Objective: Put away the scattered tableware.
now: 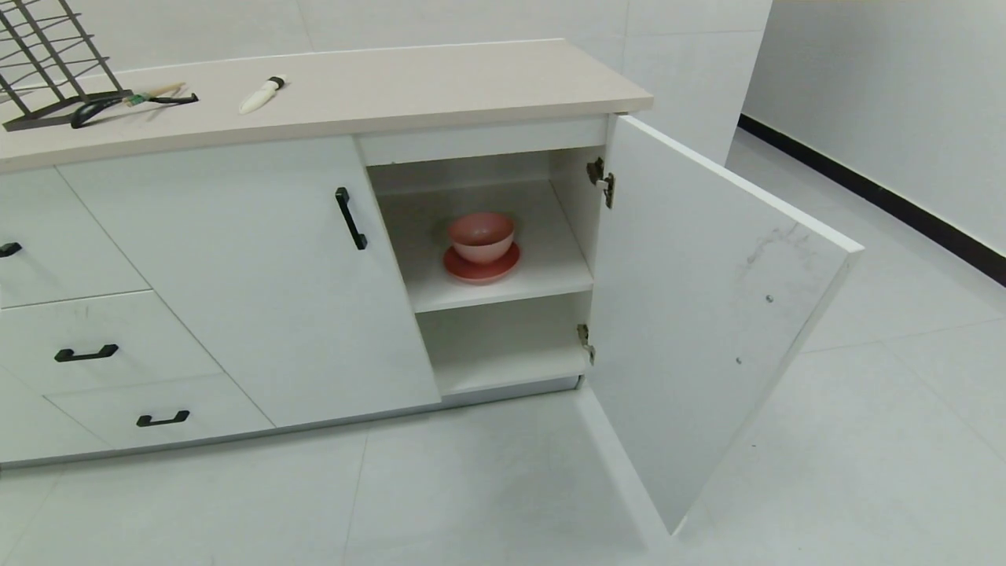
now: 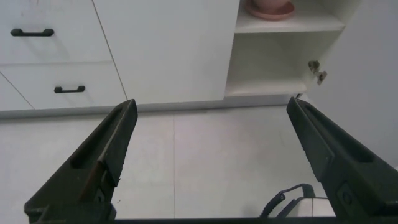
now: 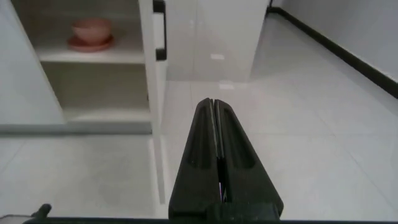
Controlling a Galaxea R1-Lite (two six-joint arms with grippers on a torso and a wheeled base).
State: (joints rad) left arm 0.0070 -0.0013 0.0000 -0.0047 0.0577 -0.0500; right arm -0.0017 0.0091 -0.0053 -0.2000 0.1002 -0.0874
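Observation:
A pink bowl (image 1: 481,234) sits on a red plate (image 1: 481,269) on the upper shelf (image 1: 550,271) of the open cabinet. The left wrist view catches the bowl's base and plate (image 2: 271,9) on that shelf. Across the floor, the right wrist view has the bowl (image 3: 92,28) and the plate (image 3: 90,44). My left gripper (image 2: 210,107) is open and holds nothing, low over the floor in front of the cabinet. My right gripper (image 3: 213,104) is shut and empty, out on the floor past the open door's edge.
The cabinet door (image 1: 707,299) stands wide open to the right, its handle (image 3: 160,28) facing outward. On the counter (image 1: 440,86) lie a white-handled utensil (image 1: 262,94), a brush and scissors (image 1: 134,101), and a dark wire rack (image 1: 47,63). Drawers (image 1: 86,354) are on the left.

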